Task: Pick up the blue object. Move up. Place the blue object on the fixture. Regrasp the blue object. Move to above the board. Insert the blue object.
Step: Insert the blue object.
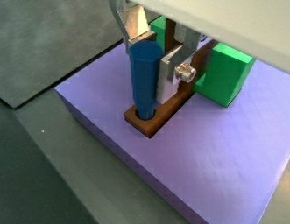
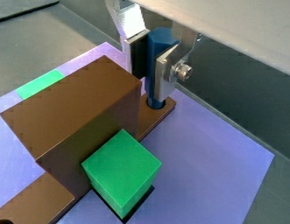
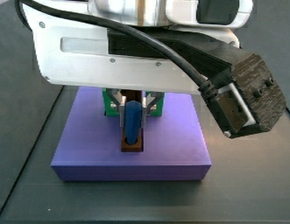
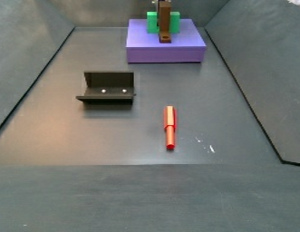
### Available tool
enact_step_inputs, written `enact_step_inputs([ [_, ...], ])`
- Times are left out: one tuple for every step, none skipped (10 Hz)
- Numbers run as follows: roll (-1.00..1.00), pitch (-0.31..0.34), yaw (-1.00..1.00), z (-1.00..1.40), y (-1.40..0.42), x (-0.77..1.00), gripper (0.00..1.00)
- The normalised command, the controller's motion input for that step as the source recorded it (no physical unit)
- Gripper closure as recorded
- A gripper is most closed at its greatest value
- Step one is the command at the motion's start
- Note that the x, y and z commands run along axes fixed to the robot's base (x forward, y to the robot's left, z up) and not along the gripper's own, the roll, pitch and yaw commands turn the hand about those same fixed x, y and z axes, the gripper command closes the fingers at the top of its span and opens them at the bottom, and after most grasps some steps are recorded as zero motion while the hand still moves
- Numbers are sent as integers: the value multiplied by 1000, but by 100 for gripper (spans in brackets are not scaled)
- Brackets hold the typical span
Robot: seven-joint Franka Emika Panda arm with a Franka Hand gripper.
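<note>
The gripper [image 1: 154, 54] hangs over the board [image 1: 217, 157], its silver fingers [image 1: 173, 74] closed flat against the blue object [image 1: 144, 79]. That piece is a slim, faceted, deep-blue hexagonal prism with a flat top, standing upright with its lower end seated in the round hole at the end of the brown bar [image 2: 82, 101]. The green block [image 2: 121, 164] sits against the bar. In a side view the board lies at twelve o'clock, the fixture [image 4: 107, 89] at nine, and a red peg [image 4: 169, 127] near centre.
</note>
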Motion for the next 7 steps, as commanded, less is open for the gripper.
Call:
enact_step_inputs([
  [0,-43,0,-506,0,57,100],
  [44,0,0,-369,0,286,100],
  [163,133,0,46,-49,677,100],
  [176,76,0,-29,-51,446,100],
  [156,0,0,-291,-71,37,100],
  [100,-53,0,-414,-17,-46,100],
  [70,-84,0,-534,0,-126,100],
])
